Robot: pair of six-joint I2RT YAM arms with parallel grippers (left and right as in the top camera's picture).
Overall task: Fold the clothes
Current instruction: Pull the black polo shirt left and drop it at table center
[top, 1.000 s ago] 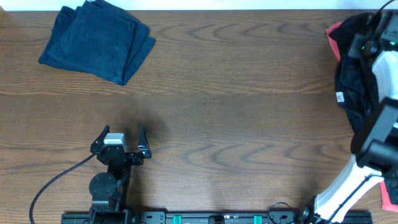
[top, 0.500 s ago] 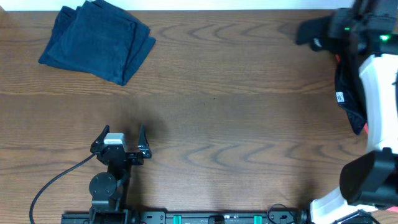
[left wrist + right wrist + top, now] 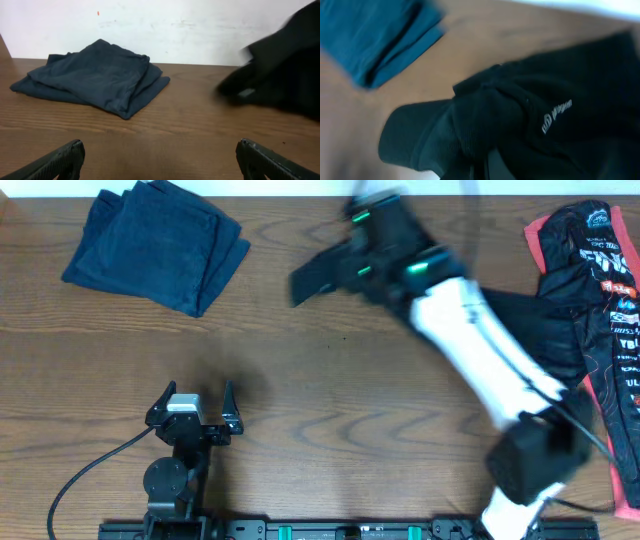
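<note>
A folded dark blue garment [image 3: 155,242] lies at the table's far left; it also shows in the left wrist view [image 3: 95,77] and, blurred, in the right wrist view [image 3: 375,35]. My right gripper [image 3: 365,265] is over the far middle of the table, shut on a black garment [image 3: 320,272] whose cloth trails back to the right. In the right wrist view the black garment [image 3: 545,100] bunches over the fingers [image 3: 480,165] and hides them. My left gripper [image 3: 194,395] is open and empty near the front left, with its fingers wide apart [image 3: 160,160]. The black garment [image 3: 280,65] hangs at the right of the left wrist view.
A pile of black and red printed clothing [image 3: 600,270] lies at the far right edge. A red piece [image 3: 625,480] shows at the front right corner. A black cable [image 3: 90,465] runs from the left gripper.
My right arm has swung from the far right edge leftward to the far middle, dragging the black garment off the pile. The left arm has not moved.
</note>
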